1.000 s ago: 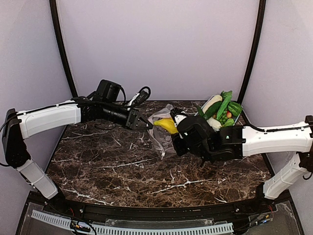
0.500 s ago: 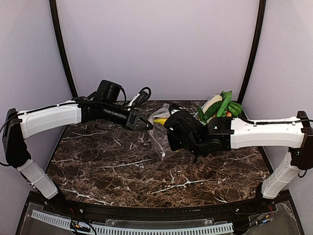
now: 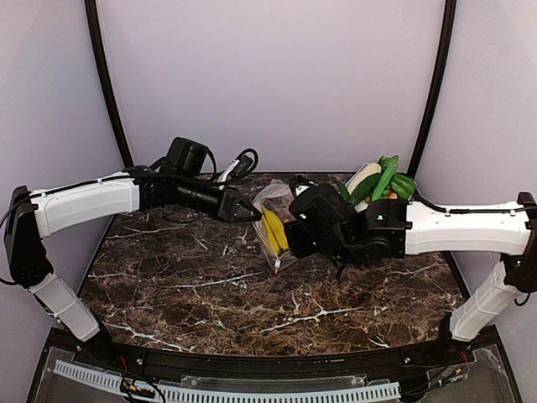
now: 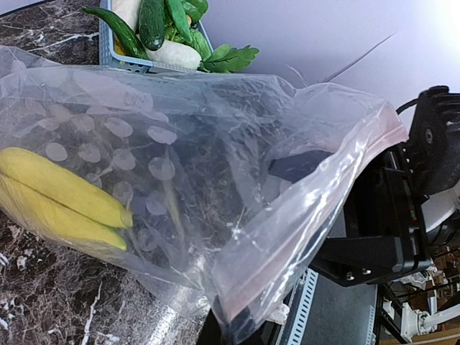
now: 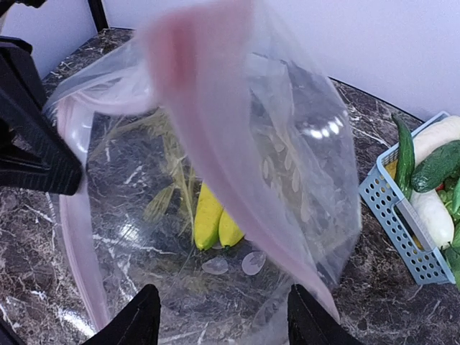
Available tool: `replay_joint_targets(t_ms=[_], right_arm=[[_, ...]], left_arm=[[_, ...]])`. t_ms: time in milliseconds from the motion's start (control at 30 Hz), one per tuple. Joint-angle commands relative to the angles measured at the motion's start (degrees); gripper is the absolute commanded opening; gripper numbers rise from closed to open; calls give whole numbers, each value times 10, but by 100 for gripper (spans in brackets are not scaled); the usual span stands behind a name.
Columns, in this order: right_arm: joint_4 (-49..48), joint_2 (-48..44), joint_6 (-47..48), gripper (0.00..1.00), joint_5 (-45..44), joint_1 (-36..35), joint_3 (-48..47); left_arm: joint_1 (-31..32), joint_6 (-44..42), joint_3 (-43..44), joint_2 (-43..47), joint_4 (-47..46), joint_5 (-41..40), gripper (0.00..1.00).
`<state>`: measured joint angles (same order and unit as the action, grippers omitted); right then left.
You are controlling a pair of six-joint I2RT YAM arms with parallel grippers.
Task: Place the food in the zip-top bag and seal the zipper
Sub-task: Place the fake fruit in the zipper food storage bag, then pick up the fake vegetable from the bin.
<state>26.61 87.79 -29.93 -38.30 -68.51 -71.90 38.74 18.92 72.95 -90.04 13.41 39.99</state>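
1. Two arms reach in over the dark marble bench. One comes from 9 o'clock and one from 3 o'clock.
2. Count: two grippers, one zip-top bag, one banana bunch with two bananas showing, and one basket.
3. The left gripper is clenched on the bag's mouth edge. It grips right at the zipper, the pink strip, and the mouth is open.
4. The right gripper is released. Its two fingers stand wide apart at the bag's mouth with nothing between them.
5. The banana bunch lies inside the bag, down near its closed end. The bag is near the middle of the bench, a bit toward 12 o'clock.
6. A second ago the bananas were in the right gripper, just at the mouth. Now they are in the bag and that gripper has let go. The left gripper has stayed where it was.
7. From above, the right wrist hides its own gripper and part of the bag. A blurry pink flap covers part of the right wrist view.
8. Far off at 2 o'clock, the blue basket holds two white vegetables and several green vegetables. Some are cut off, so I cannot count them all.
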Motion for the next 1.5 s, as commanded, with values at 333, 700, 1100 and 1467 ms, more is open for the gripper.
replay_joint_targets(t_ms=[333, 700, 1100, 1467], right_arm=[[-112, -214, 87, 69, 174, 6, 65], [97, -235, 18, 73, 127, 167, 25], [59, -166, 56, 74, 277, 448, 60], [1, -53, 78, 72, 311, 508, 51]], left_arm=[[-7, -47, -13, 65, 41, -160, 1], [-20, -83, -2, 117, 70, -236, 1], [-20, -85, -2, 112, 79, -257, 1], [-20, -84, -2, 107, 80, -251, 1]])
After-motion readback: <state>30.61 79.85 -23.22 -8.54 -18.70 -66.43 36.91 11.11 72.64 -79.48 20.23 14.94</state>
